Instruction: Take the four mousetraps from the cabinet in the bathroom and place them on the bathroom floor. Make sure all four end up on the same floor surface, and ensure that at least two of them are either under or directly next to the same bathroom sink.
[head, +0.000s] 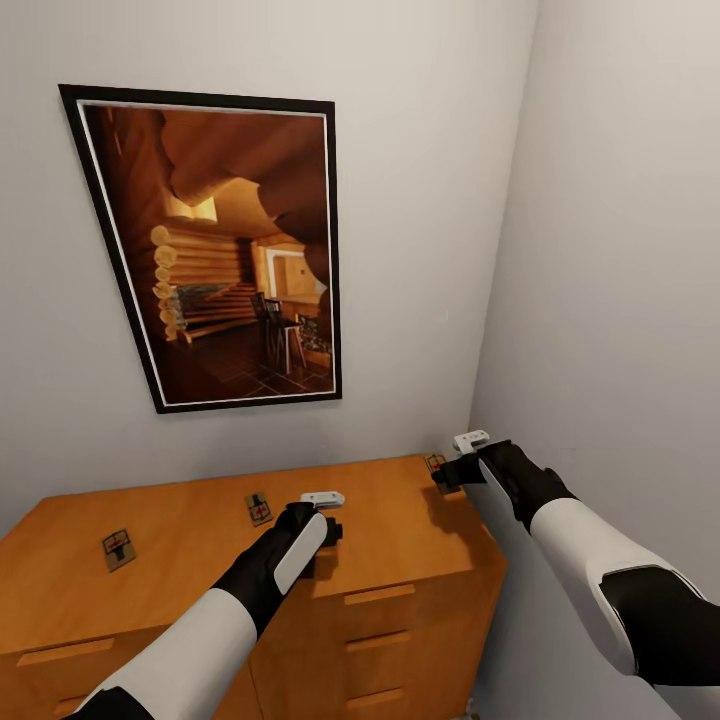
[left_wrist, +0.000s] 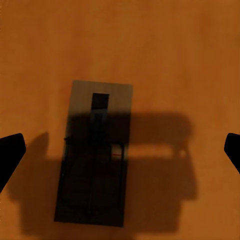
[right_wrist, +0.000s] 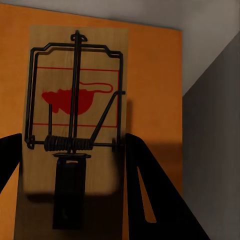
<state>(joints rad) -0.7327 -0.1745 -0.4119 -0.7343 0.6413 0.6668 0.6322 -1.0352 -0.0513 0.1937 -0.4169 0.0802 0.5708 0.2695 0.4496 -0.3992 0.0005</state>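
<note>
The orange-brown cabinet (head: 200, 580) stands in the corner with mousetraps lying flat on its top. Two mousetraps (head: 118, 549) (head: 259, 508) lie to the left of my left gripper (head: 322, 532). That gripper hangs open over the top. In the left wrist view a mousetrap (left_wrist: 95, 155) lies in shadow between its wide-spread fingertips (left_wrist: 10, 155). My right gripper (head: 447, 474) is at the cabinet's back right corner, closed on a mousetrap. Its fingers (right_wrist: 145, 185) flank the near end of this mousetrap (right_wrist: 75, 100) (head: 436, 463), with a red print and a wire spring.
A large framed picture (head: 215, 250) of a log-cabin room hangs on the wall behind the cabinet. A grey side wall (head: 620, 300) closes in tight on the right, next to my right arm. Drawer fronts with small handles (head: 378, 595) face me below the top.
</note>
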